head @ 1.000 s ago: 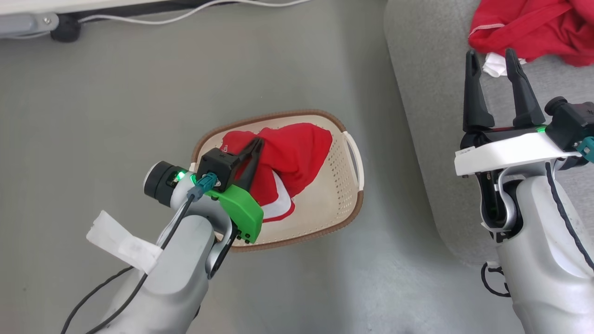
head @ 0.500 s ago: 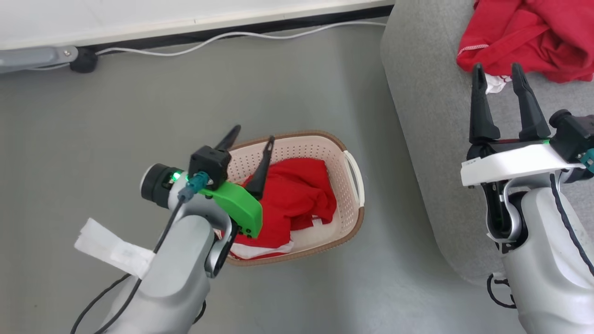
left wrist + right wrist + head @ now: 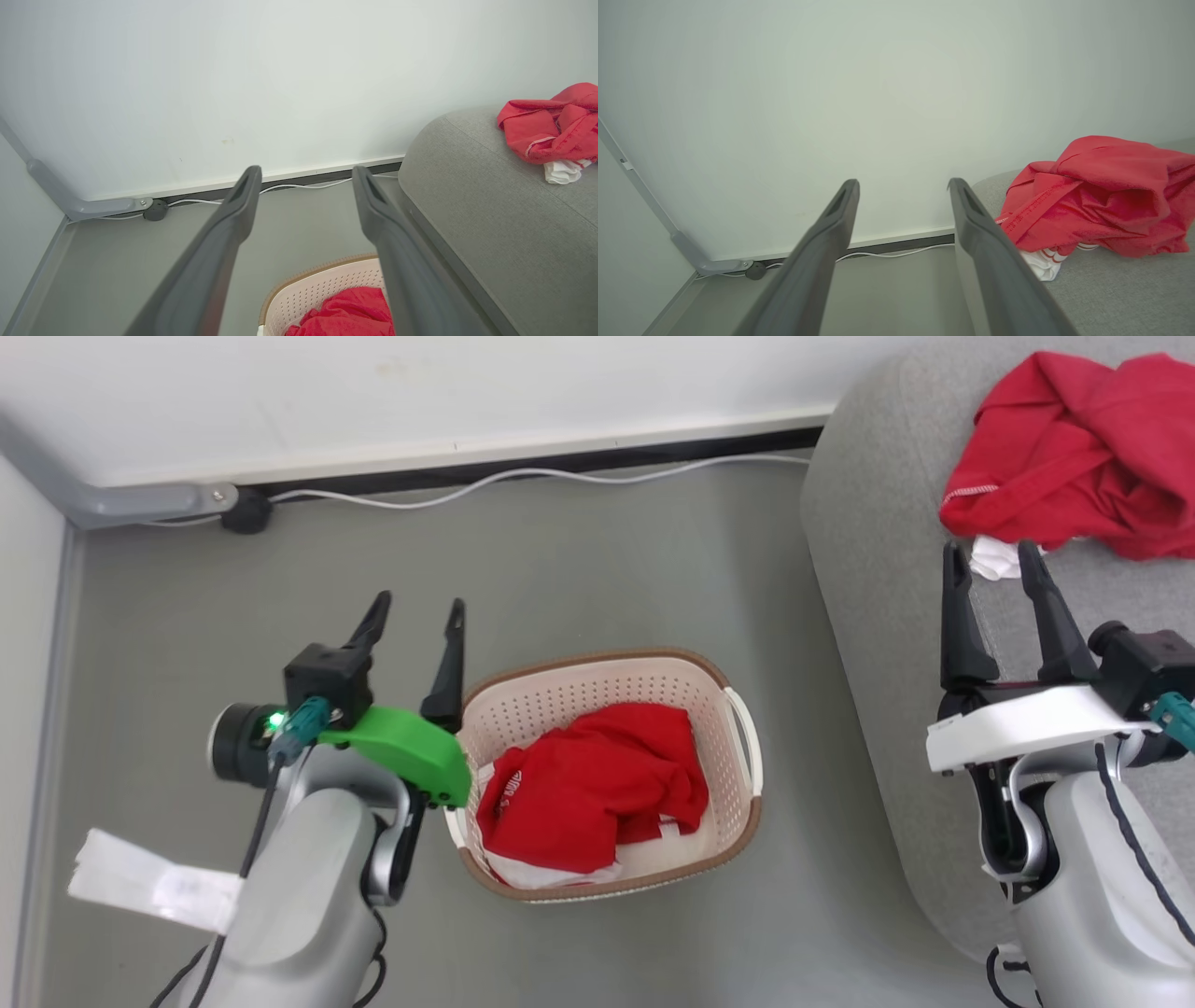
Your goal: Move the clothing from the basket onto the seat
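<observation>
L fingers (image 3: 449, 658) spread wide, empty; R fingers (image 3: 957, 625) same, both pointing fwd.

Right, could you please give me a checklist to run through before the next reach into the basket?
1. Left gripper free: ok. Its jaws are wide apart with nothing between them, clear of the basket.
2. Right gripper free: ok. Its jaws are apart and empty, over the seat.
3. Basket emptied: not ok. A crumpled red garment lies in it.
4. Basket upright on the floor: ok.
5. Room on the seat: ok. There is bare grey fabric beside the other red garment lying there.
6. Garment free of the basket's holes: cannot tell.
</observation>
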Robot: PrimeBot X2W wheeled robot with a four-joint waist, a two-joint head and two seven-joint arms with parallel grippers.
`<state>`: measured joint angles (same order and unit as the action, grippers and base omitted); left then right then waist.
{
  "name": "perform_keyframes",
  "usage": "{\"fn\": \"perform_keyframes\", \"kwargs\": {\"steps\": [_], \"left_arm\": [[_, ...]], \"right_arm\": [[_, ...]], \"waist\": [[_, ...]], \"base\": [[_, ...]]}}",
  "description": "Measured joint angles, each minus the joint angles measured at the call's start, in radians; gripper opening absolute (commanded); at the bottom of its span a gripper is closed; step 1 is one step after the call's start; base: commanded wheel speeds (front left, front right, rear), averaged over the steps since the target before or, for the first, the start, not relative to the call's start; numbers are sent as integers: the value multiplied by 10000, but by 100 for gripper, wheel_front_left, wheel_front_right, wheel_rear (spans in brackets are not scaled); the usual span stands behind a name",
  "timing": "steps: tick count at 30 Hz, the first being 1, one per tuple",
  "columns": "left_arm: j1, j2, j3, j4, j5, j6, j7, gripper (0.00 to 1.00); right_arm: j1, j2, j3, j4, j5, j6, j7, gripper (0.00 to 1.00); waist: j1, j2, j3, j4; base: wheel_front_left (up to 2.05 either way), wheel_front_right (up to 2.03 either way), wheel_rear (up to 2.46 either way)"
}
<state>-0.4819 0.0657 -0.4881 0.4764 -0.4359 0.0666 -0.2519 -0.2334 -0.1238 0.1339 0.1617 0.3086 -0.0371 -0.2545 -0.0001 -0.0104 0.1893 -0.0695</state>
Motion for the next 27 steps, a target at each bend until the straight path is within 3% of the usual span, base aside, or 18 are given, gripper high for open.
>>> {"fn": "perform_keyframes", "kwargs": {"steps": [8, 27], "left_arm": [[905, 525, 943, -723, 0, 230, 0, 100], [3494, 1064, 2529, -2245, 8, 408, 0, 100]], "right_arm": [[449, 17, 270, 23, -4, 4, 113, 100], [1465, 148, 623, -255, -17, -88, 485, 100]], "waist": [[0, 0, -620, 311], [0, 0, -1437, 720]], "base": [[0, 0, 0], [0, 0, 0]]}}
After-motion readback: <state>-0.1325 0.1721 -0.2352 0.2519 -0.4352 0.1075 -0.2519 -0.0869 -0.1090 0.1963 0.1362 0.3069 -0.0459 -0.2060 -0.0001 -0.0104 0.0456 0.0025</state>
